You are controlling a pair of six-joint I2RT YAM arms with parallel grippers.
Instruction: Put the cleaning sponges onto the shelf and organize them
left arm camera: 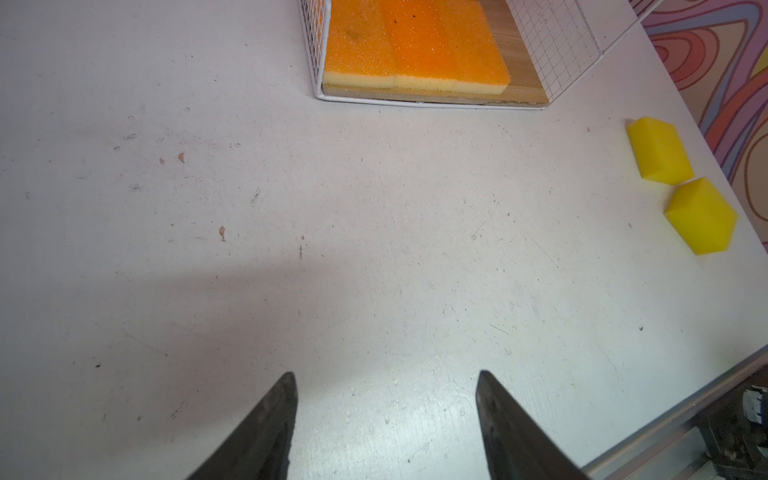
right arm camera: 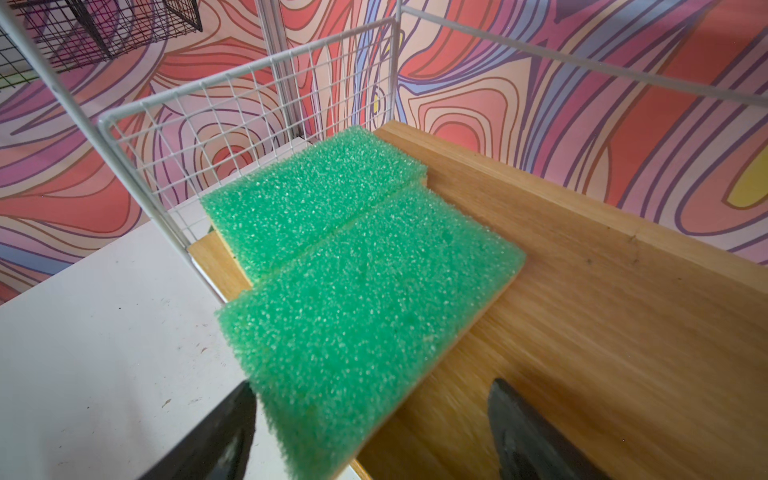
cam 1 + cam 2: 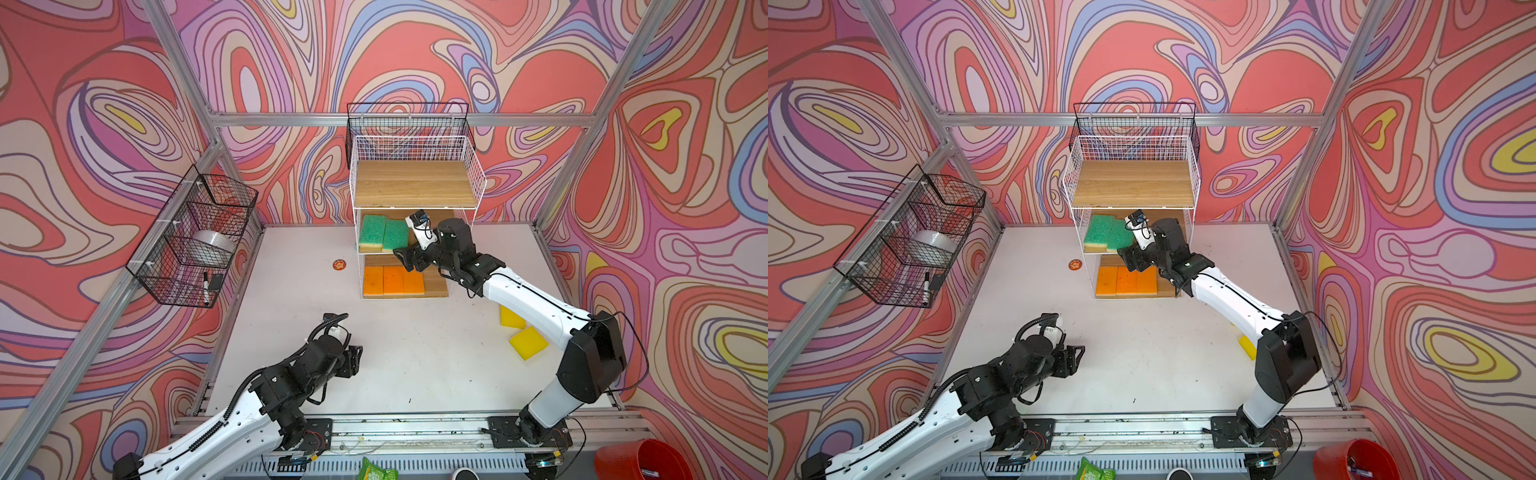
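Observation:
The white wire shelf [image 3: 415, 183] [image 3: 1133, 183] stands at the back of the table. Two green sponges [image 3: 372, 227] [image 3: 395, 235] [image 2: 311, 195] lie side by side on its middle board. The nearer green sponge [image 2: 365, 307] overhangs the board's front edge. My right gripper [image 3: 402, 258] [image 2: 372, 382] is open at that board; one finger is beside the sponge's edge and the other is well clear. Three orange sponges [image 3: 393, 280] [image 1: 415, 41] lie on the bottom board. Two yellow sponges [image 3: 528, 343] [image 1: 658, 149] [image 1: 702, 216] lie on the table at right. My left gripper [image 3: 355, 357] [image 1: 386, 374] hangs open and empty.
A small round orange disc [image 3: 339, 264] lies left of the shelf. Black wire baskets [image 3: 195, 237] hang on the left wall, holding a tape roll and a marker. Another black basket [image 3: 409, 120] hangs behind the shelf. A red bucket [image 3: 640, 461] sits off the table's front right.

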